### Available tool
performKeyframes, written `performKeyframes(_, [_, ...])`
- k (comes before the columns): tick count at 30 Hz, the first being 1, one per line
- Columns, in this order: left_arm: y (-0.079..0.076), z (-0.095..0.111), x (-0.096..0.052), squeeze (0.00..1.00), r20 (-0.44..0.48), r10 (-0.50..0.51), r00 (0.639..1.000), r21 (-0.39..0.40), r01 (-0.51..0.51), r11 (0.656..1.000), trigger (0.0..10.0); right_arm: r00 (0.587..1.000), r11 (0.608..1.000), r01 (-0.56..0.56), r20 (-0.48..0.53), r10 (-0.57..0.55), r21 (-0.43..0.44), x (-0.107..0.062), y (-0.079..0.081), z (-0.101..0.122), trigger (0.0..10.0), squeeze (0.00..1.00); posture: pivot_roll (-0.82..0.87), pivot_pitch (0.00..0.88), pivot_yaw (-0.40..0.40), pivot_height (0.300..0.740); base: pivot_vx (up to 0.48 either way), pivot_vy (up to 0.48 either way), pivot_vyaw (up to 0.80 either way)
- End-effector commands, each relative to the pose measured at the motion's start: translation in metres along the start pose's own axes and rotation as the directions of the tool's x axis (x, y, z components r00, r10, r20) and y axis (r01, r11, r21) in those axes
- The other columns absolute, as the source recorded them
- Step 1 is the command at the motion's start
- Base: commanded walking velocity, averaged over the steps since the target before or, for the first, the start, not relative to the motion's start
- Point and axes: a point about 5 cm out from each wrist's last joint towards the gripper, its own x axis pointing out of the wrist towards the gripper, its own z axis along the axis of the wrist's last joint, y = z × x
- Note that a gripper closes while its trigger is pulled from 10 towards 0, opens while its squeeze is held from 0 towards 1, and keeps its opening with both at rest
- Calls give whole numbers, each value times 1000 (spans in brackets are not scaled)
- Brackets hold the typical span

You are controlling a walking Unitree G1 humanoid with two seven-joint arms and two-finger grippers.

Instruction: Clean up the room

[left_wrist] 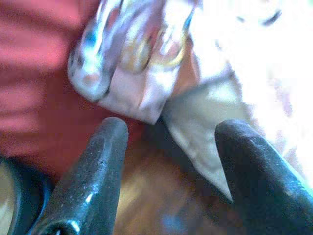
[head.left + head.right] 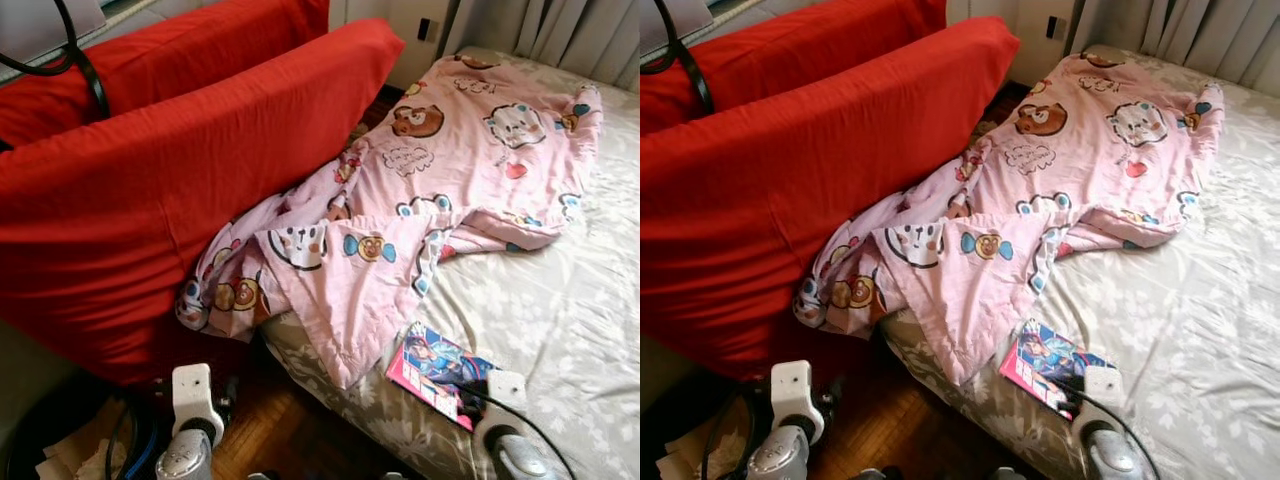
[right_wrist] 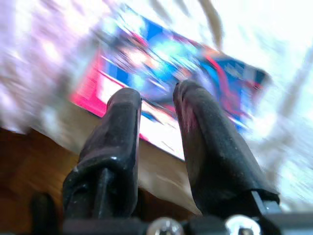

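Magazine (image 2: 437, 371), glossy with a pink and blue cover, lies flat at the near edge of the bed (image 2: 560, 310), directly ahead of the right gripper (image 3: 157, 95) and just beyond its fingertips. That gripper's two black fingers stand close together with a narrow gap between them and nothing held; contact with the cover cannot be confirmed, as the right wrist view is blurred. The left gripper (image 1: 168, 129) is high over the wooden floor (image 2: 285, 425), fingers spread wide apart and empty, aimed at the hanging corner of the pink cartoon-print blanket (image 2: 420, 190) just ahead of it.

The bed carries a pale floral sheet. The blanket lies crumpled across its far side, beyond both grippers, and spills off the edge toward the left gripper. A large red cushion (image 2: 160, 190) leans beside the bed, outboard of the left gripper, with a second red one (image 2: 200, 45) behind it. Grey curtains (image 2: 570, 30) hang beyond the bed.

Papers and dark cables (image 2: 95, 445) near the left arm are cut off by the frame and hard to identify. The magazine's print is illegible.
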Motion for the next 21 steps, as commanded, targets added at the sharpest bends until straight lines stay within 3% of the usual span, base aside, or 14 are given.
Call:
performKeyframes(1, [3,-2,-8,0,15,-7,1000,11,7,1000,10000,999,1000,9,54,-8,-8,-1,-4,6,10000,0,-100,218,10,740,0,0,0])
performKeyframes(3, [4,4,-14,0,61,-10,998,19,8,1000,10000,989,1000,-17,145,21,-26,-2,-3,17,10000,0,-97,215,8,740,0,0,0])
performKeyframes(4, [4,8,-17,0,82,-6,997,20,5,1000,10000,963,998,-40,266,51,-47,-6,0,35,10000,0,-92,211,9,740,0,0,0])
performKeyframes(7, [5,11,-22,0,103,-1,995,18,-1,1000,10000,934,997,-43,351,63,-66,-14,3,52,10000,0,-91,206,6,740,0,0,0])
performKeyframes(13, [0,15,-27,0,108,-44,993,32,40,999,10000,914,996,4,405,34,-94,-18,8,64,10000,0,-104,201,5,740,0,0,0])
performKeyframes(21, [3,32,-17,0,137,-51,989,52,44,998,10000,932,994,23,363,16,-104,-21,13,71,10000,0,-110,184,7,720,0,0,0])
